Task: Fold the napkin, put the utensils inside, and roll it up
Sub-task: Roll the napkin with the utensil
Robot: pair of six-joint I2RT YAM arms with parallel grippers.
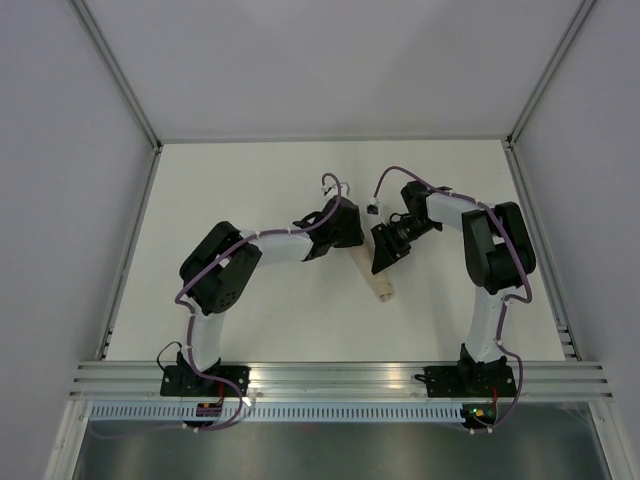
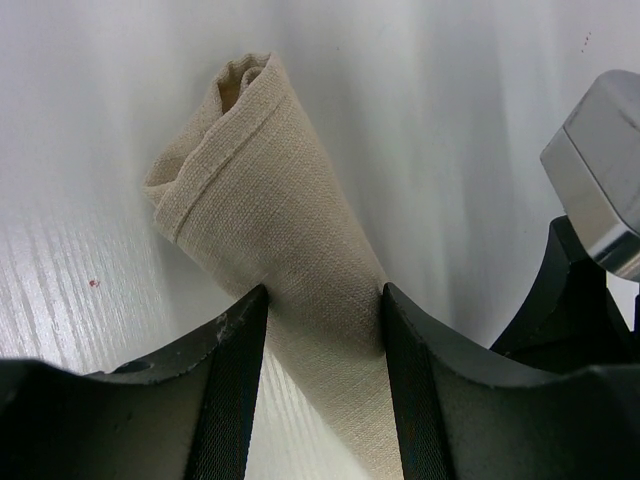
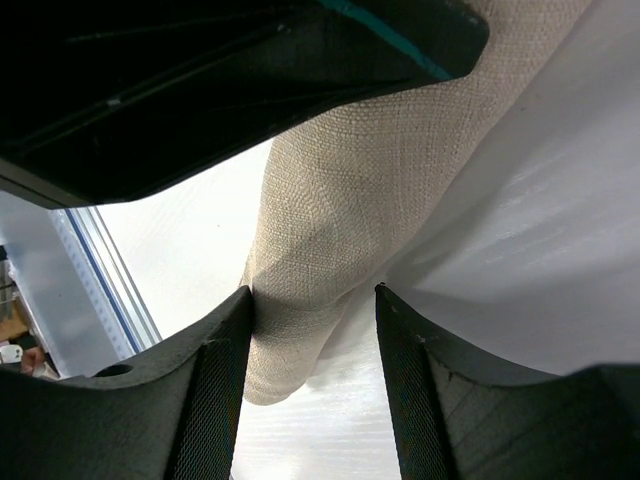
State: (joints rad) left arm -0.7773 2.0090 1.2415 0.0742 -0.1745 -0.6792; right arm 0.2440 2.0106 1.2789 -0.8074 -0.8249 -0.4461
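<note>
Pinches the rolled napkin crosswise with the left gripper, straddles it slackly with the right gripper, jaws parted, both square to its near-far length.

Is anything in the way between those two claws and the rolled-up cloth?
Nothing visible. The rolled napkin lies between the fingers of the left gripper, which press both its sides, and between those of the right gripper, whose jaws stand a little wider than the roll.
</note>
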